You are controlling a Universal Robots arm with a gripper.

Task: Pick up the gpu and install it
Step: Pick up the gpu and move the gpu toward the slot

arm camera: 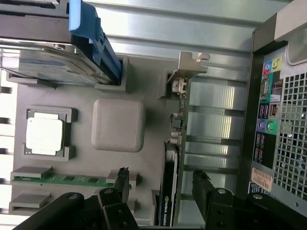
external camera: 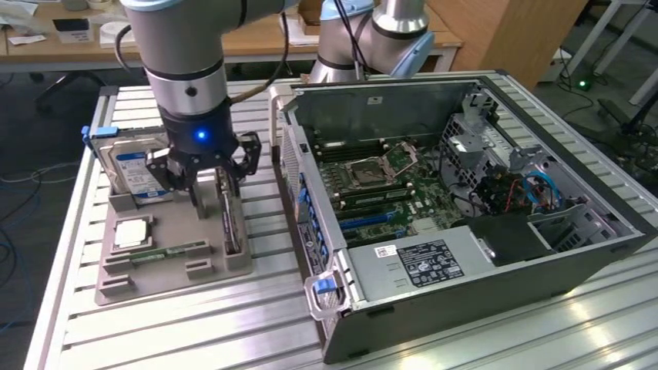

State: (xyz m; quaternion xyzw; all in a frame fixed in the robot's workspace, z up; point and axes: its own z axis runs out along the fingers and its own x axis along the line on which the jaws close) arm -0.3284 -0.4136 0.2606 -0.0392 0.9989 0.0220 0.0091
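Supervisor: Report card location and orientation.

Operator: I see the thin green circuit-board gpu (external camera: 231, 223) standing on edge in the grey moulded tray (external camera: 180, 231) on the slatted aluminium desk (external camera: 154, 331). Its long axis runs parallel to the side of the open black computer case (external camera: 463, 254) beside it. Its pale metal bracket (arm camera: 189, 72) sits at the tray end that carries the silver hard drive (external camera: 134, 166). A black cooler with printed lettering covers one face.

Supervisor: End effector?

Operator: The end effector (external camera: 211, 181) has its fingers apart, one on each side of the card, with a gap to it.
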